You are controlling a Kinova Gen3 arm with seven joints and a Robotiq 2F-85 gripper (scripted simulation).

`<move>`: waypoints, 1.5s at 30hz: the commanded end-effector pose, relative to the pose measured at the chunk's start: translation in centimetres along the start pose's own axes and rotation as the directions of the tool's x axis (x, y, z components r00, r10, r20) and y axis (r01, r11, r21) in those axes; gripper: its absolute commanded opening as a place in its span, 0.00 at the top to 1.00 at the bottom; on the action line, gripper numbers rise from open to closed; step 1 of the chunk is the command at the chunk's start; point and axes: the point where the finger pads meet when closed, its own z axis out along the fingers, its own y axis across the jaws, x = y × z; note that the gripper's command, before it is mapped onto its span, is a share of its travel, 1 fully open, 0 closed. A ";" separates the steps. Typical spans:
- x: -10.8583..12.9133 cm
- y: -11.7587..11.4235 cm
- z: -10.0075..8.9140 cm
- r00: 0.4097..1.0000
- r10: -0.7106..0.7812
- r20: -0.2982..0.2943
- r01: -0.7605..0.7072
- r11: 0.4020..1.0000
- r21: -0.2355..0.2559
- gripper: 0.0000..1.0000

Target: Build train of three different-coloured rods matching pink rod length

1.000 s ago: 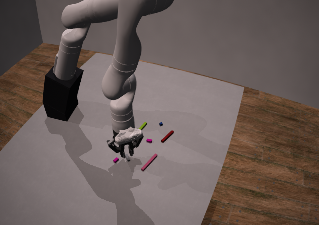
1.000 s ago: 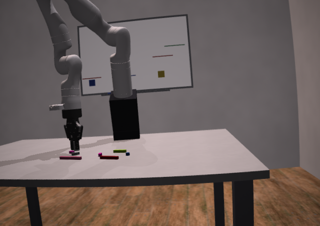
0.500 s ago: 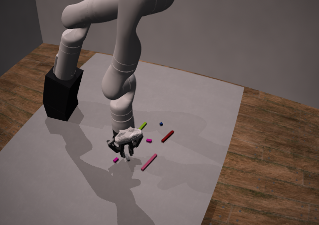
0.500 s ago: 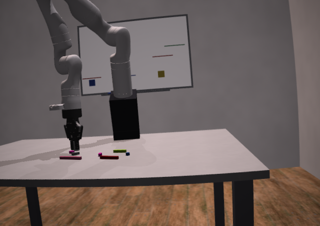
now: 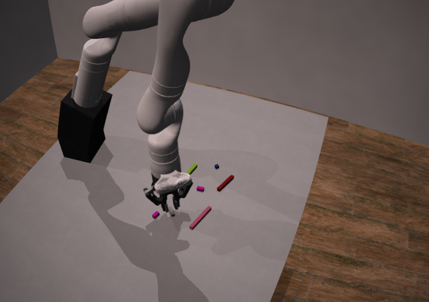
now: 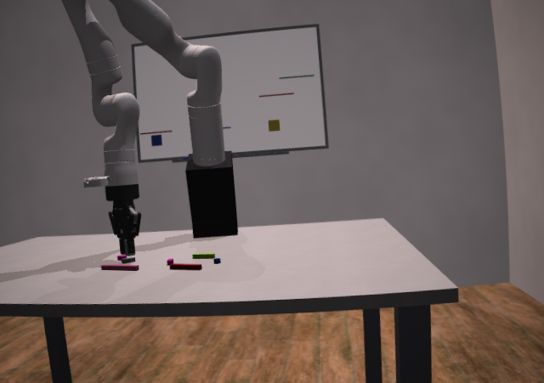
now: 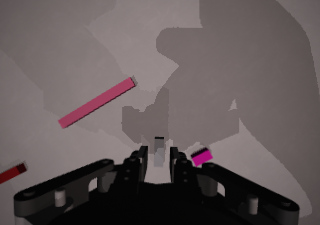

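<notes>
The pink rod (image 5: 200, 217) lies flat on the table, also in the wrist view (image 7: 96, 102). A short grey rod (image 7: 159, 152) lies on the table beside a magenta rod (image 7: 202, 156). My gripper (image 5: 170, 207) hangs just above the grey rod, its fingers set narrow but apart, one on each side of the rod's line, holding nothing. In the exterior view the grey rod (image 6: 127, 259) rests below the fingertips (image 6: 127, 247). A second magenta rod (image 5: 200, 188), a red rod (image 5: 225, 182), a lime rod (image 5: 192, 169) and a blue rod (image 5: 216, 166) lie farther back.
The arm's black base (image 5: 83, 129) stands at the back left of the table. The first magenta rod (image 5: 155, 214) is close to the gripper's left side. The table edge runs along the right (image 5: 304, 201).
</notes>
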 end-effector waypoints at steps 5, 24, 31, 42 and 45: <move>0.0 0.0 0.3 1.000 0.000 -0.001 0.000 1.000 0.000 0.76; 0.0 0.0 1.6 1.000 0.000 -0.001 0.000 1.000 0.000 0.76; 0.0 0.0 1.6 1.000 0.000 -0.001 0.000 1.000 0.000 0.76; 0.0 0.0 1.6 1.000 0.000 -0.001 0.000 1.000 0.000 0.76; 0.0 0.0 1.6 1.000 0.000 -0.001 0.000 1.000 0.000 0.76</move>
